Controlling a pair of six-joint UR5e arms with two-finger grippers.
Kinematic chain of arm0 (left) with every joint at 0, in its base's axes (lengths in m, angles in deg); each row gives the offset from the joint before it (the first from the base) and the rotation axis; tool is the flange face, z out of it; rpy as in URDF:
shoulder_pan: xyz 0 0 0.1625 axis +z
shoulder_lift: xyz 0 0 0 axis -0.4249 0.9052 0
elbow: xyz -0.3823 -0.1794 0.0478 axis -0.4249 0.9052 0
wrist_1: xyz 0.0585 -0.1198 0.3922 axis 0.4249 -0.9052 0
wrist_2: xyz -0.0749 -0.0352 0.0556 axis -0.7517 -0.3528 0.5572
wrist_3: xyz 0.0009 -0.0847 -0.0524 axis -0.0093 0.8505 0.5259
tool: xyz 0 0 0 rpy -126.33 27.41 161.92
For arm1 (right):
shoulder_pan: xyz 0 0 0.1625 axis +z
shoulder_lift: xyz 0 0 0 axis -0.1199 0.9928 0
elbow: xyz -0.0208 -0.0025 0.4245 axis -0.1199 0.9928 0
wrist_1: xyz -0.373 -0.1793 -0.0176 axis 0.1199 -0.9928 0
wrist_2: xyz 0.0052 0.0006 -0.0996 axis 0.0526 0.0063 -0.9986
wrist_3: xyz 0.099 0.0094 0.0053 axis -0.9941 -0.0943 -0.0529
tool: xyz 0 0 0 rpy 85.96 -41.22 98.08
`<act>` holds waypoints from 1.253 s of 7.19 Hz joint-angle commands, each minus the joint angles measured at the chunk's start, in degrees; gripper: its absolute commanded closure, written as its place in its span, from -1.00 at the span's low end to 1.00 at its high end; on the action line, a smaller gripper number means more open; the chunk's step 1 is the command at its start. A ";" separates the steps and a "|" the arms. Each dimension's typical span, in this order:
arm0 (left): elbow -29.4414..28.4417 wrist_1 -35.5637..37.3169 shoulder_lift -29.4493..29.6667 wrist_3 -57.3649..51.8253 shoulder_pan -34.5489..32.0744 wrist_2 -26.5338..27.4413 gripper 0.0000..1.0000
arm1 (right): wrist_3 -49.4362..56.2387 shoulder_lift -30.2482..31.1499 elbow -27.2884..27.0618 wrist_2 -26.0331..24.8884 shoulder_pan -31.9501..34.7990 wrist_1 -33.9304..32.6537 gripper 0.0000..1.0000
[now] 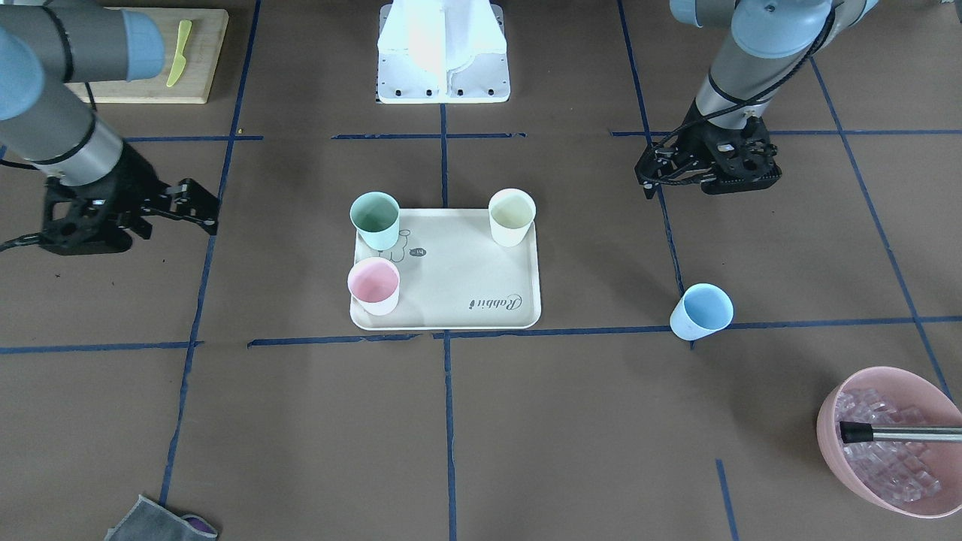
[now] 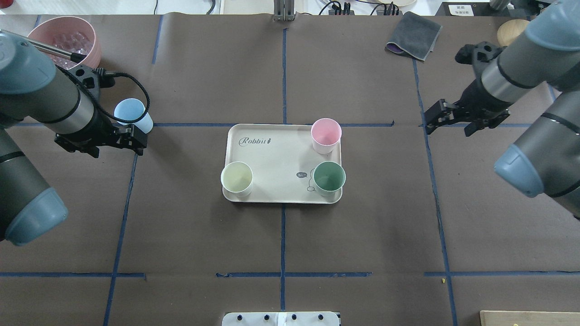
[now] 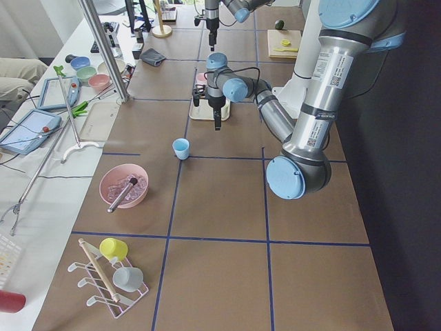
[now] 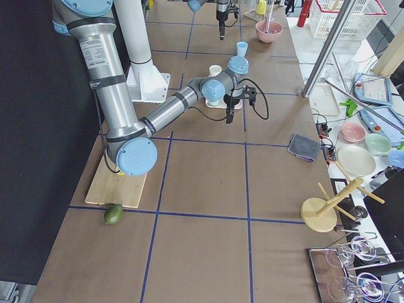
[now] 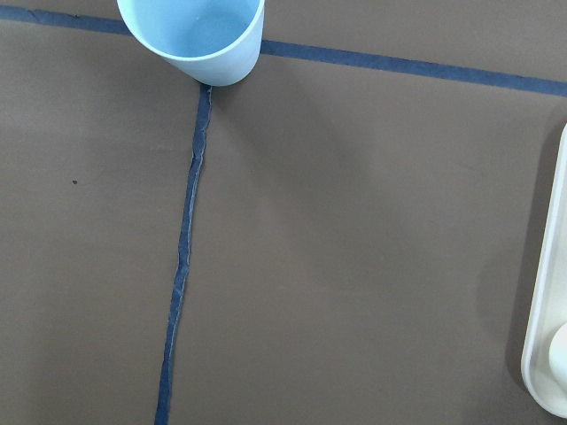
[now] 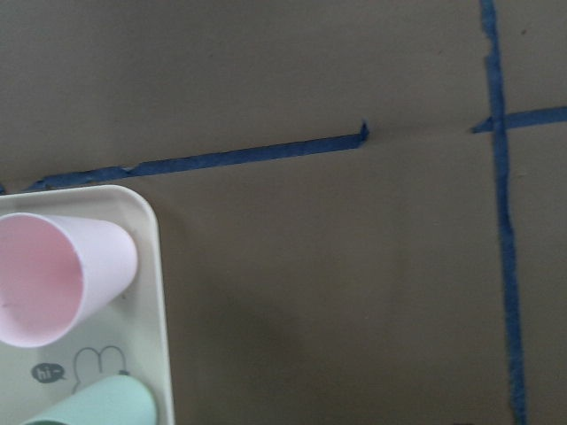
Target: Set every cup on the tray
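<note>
Left fingers gape high above the table, short of the blue cup; right fingers, also apart, hang well off the tray.

The brown table carries tray, blue cup, bowl, cloth.

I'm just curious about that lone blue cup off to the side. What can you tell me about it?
The light blue cup is a small, plain, matte tumbler, plastic-looking, without a handle, narrowing toward its base. It stands upright and empty on the brown table, where blue tape lines cross, apart from the tray. Nothing else touches it.
</note>
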 commanded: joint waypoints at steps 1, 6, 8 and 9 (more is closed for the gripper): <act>-3.83 -0.08 -0.49 -9.45 -7.01 -4.74 -1.00 | 20.79 8.46 0.39 2.30 9.44 -0.14 -0.99; -19.00 -8.38 2.92 -14.85 -14.32 -7.12 -1.00 | 49.80 14.29 0.83 1.68 20.99 -12.10 -0.99; -26.94 -17.27 4.77 -11.63 -14.94 -7.03 -1.00 | 48.48 13.94 0.92 1.77 20.99 -12.01 -0.99; -28.79 -21.39 5.83 -6.12 -14.07 -6.77 -1.00 | 48.39 13.94 0.92 1.86 20.99 -12.01 -0.99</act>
